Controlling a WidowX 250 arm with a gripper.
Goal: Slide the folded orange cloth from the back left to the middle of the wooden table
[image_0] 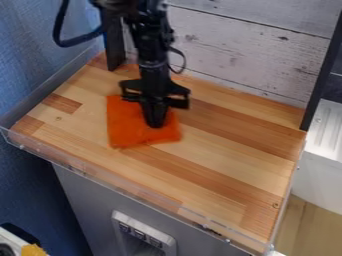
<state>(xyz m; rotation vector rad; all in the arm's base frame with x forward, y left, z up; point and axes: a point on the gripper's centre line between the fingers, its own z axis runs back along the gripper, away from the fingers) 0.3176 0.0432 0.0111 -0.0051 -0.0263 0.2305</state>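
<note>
Orange cloth (pixel 125 125) on wood counter (pixel 220 162), right under pincer (pixel 155 124). Pincer pressed together; can't tell if cloth's pinched. Plank wall (pixel 247 52) behind it.

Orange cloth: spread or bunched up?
Spread. The cloth lies mostly flat on the table, a rough square; the pincer hides part of it. Can't tell if it's doubled over.
</note>
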